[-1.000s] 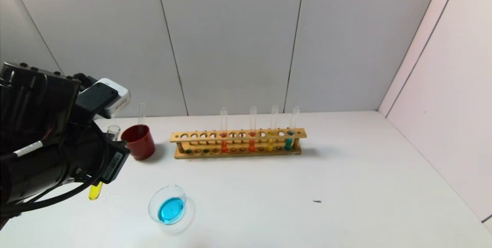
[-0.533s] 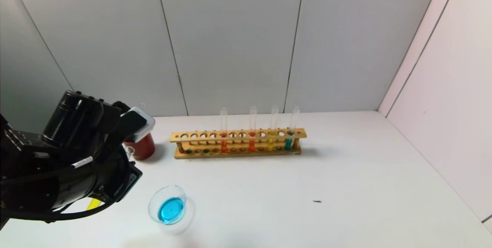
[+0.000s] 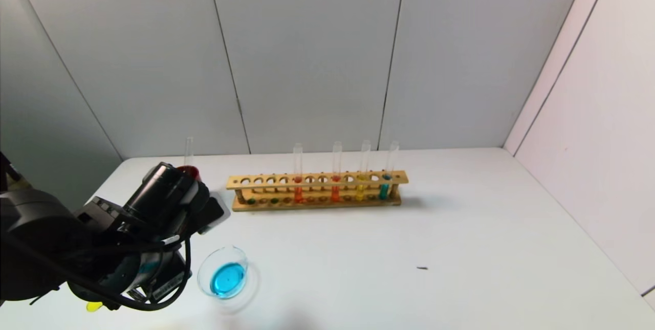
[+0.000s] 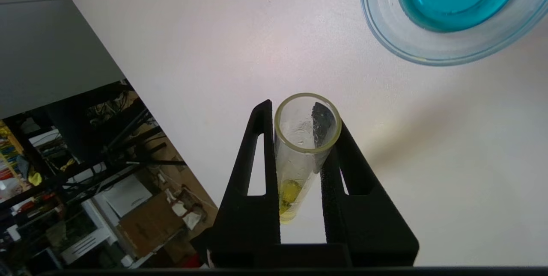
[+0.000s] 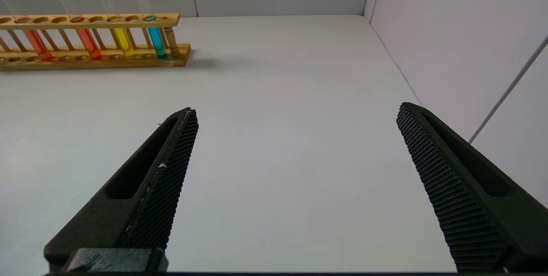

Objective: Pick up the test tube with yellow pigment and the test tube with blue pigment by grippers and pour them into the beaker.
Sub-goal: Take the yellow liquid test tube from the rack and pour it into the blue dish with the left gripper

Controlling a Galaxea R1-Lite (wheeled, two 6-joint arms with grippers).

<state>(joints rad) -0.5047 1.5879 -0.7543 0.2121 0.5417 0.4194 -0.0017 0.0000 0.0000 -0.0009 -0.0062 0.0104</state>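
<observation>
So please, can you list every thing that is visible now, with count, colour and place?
Clear glass beaker: one, blue liquid inside, front left of table.
Clear glass test tube with yellow liquid: one, in the left hand, beside the beaker.
Light wooden tube rack: one, back centre.
Tubes in rack: four; two orange-red, one yellow, one teal.
Dark red cup: one, left of rack, clear tube in it.
White table: one.
Left hand: black, shut on the tube.
Right hand: black, open above bare table.
</observation>
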